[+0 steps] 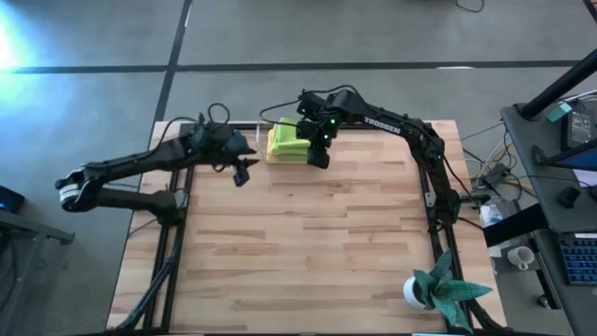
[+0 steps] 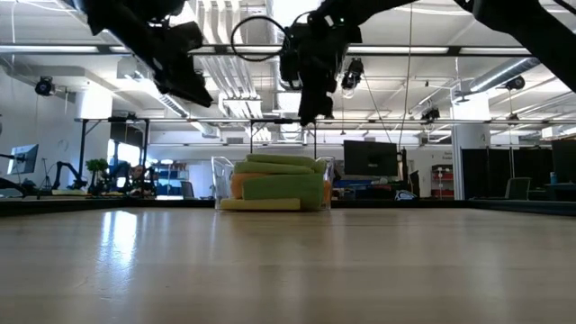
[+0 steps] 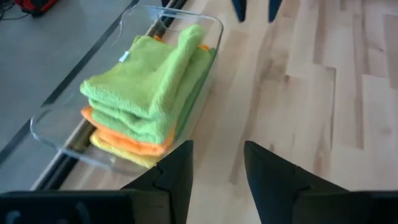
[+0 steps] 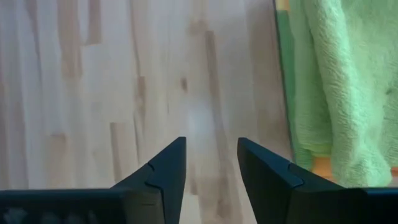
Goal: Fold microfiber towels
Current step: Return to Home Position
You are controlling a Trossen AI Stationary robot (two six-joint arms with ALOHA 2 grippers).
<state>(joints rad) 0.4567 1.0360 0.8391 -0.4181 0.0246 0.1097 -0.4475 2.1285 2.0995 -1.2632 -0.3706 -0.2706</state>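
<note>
Okay, quick status. The microfiber towels [image 3: 149, 87] sit folded in one stack inside the clear bin [image 3: 43, 127], at the far edge of the table [image 1: 326, 252], slightly left of centre. Lime green on top, orange under that, yellow at the bottom. The top green one has a rounded fold running along it. Can't tell how many green layers there are.

left gripper [image 1: 244, 172]: up in the air, just left of the bin and a little nearer, pointing toward it. Jaws partly open with a moderate gap, nothing between them. Not touching the bin or the towels.

right gripper [image 1: 319, 157]: also raised, just beside the bin's near right corner, over bare wood. Jaws partly open with about the same gap, holding nothing. The green towel edge and the bin wall show right beside it, no contact.

Both grippers hang well off the tabletop in the low view. A teal plant [image 1: 438, 287] in a white pot stands at the near right corner, well apart from the bin and both grippers.
</note>
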